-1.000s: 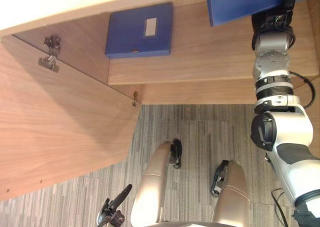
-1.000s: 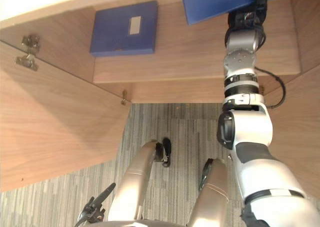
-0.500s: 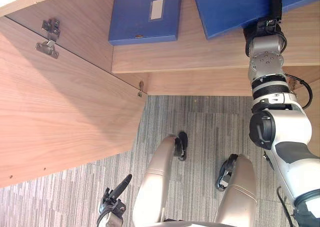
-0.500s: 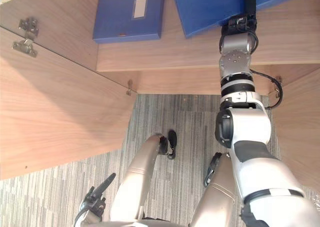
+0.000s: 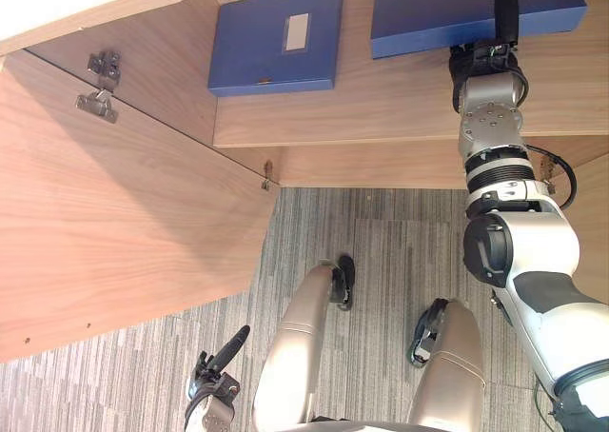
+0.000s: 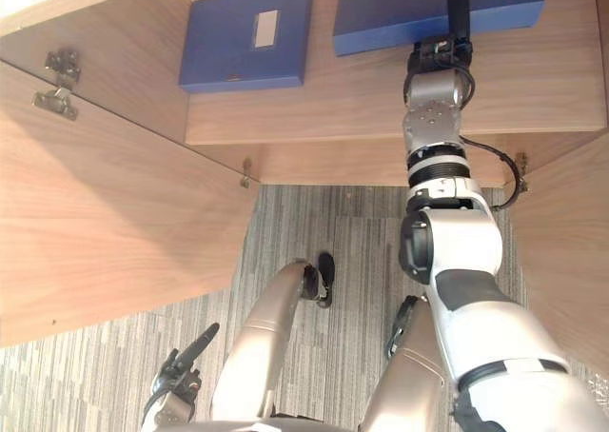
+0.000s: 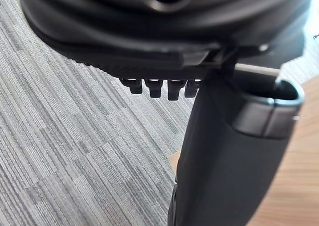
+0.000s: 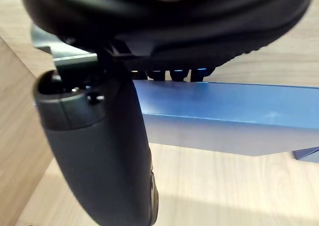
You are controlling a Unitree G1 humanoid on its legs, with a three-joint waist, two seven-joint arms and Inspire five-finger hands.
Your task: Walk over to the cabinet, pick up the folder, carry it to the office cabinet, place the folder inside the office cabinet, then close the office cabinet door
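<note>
Blue and flat, the folder (image 5: 433, 13) sits level over the office cabinet's wooden shelf (image 5: 381, 99), just beside a second, labelled folder (image 5: 276, 37). The right hand (image 5: 485, 59) is clamped on its near edge. If that grip does not let go cleanly, pulling the arm back could drag the folder toward the shelf front, where it might slip out or stop the open door (image 5: 114, 223) from closing. The left hand (image 5: 214, 391) hangs low over the floor; it is open and empty.

shelf (image 5: 381, 108): wooden | blue folder with label (image 5: 276, 37) flat, left | second blue folder (image 5: 428, 9) right
</note>
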